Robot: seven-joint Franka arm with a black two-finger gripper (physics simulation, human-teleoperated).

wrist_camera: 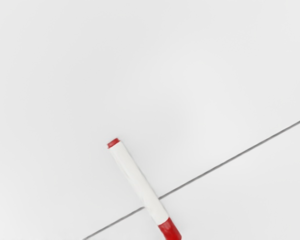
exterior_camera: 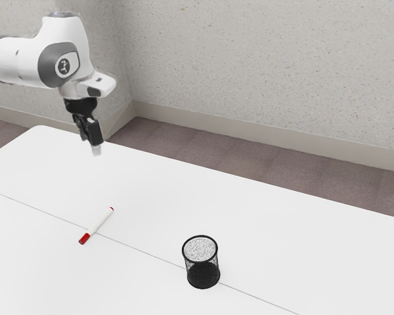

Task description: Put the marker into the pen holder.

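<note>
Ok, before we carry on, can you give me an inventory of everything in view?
Marker: one, white with red ends, lying on the table across the seam.
Pen holder: one, black mesh, upright on the table, toward the exterior view's right from the marker.
Table: one, white, under the marker and pen holder.
Seam: one, thin grey line, running across the tabletop.
Walls: two, speckled light grey, meeting in a corner behind the table.
Baseboard: beige-grey, along the foot of the walls.
Floor: one, brownish, beyond the table.
My arm: one, white and grey, coming in from the exterior view's left.
My gripper: one, black, raised above the table.
</note>
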